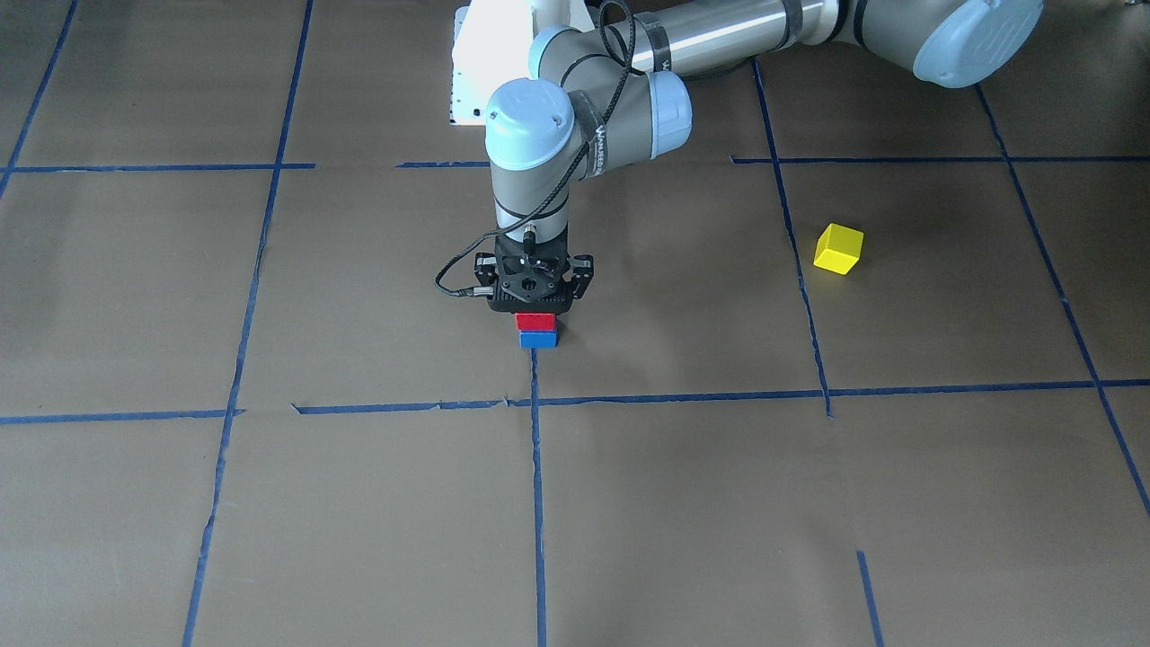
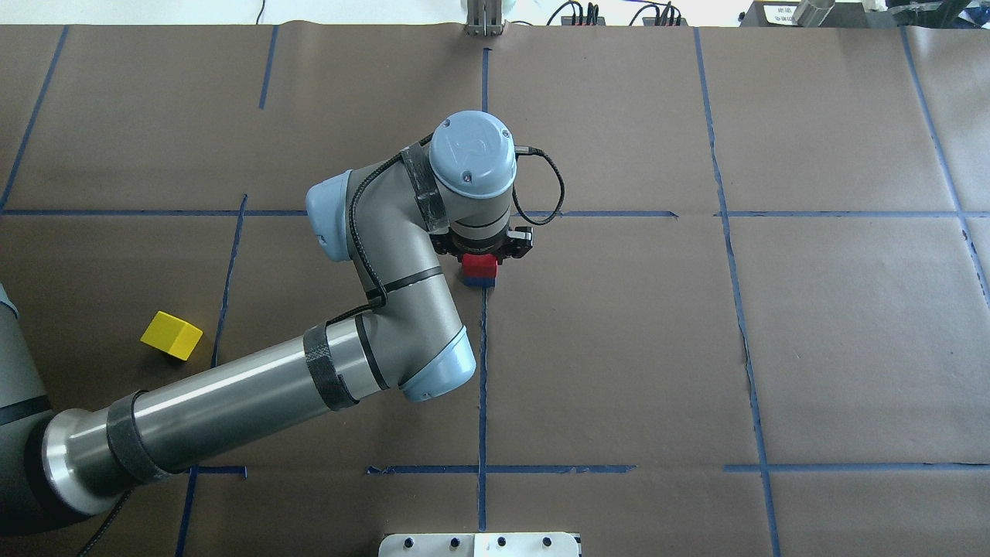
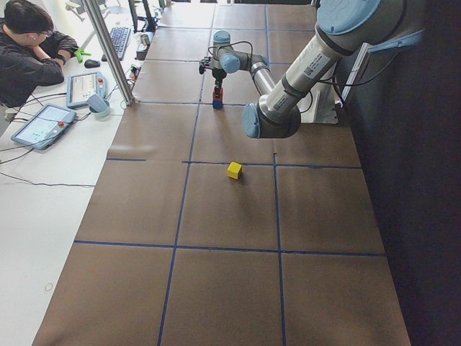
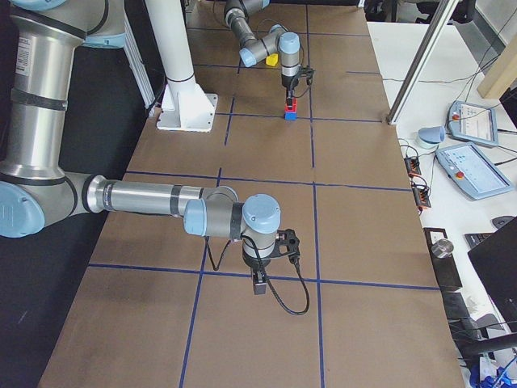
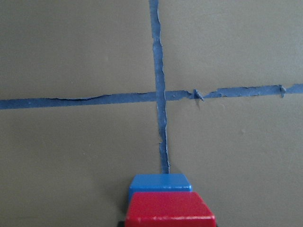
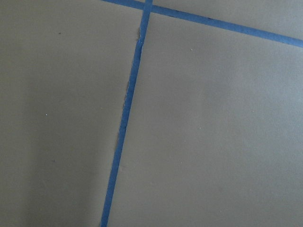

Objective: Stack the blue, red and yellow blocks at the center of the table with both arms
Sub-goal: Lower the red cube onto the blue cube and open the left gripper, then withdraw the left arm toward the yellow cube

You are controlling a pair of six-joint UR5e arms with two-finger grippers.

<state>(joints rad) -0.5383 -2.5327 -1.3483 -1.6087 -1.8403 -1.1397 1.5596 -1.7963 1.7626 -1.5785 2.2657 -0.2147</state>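
The red block (image 1: 535, 321) sits squarely on the blue block (image 1: 537, 340) at the table's center, on a tape line. My left gripper (image 1: 535, 304) points straight down over the stack and is opening around the red block's upper part; its fingertips are hidden behind its body. The left wrist view shows the red block (image 5: 168, 210) over the blue block (image 5: 160, 182). The yellow block (image 2: 172, 335) lies alone on my left side, apart from both grippers. My right gripper (image 4: 260, 283) hangs low over bare table, shown only in the exterior right view, and empty, though I cannot tell whether it is open or closed.
The table is covered in brown paper with a blue tape grid (image 2: 483, 371). A white mount plate (image 1: 472, 63) stands at the robot's base. An operator (image 3: 29, 50) sits at a side desk with tablets (image 3: 43, 124), beyond the table edge.
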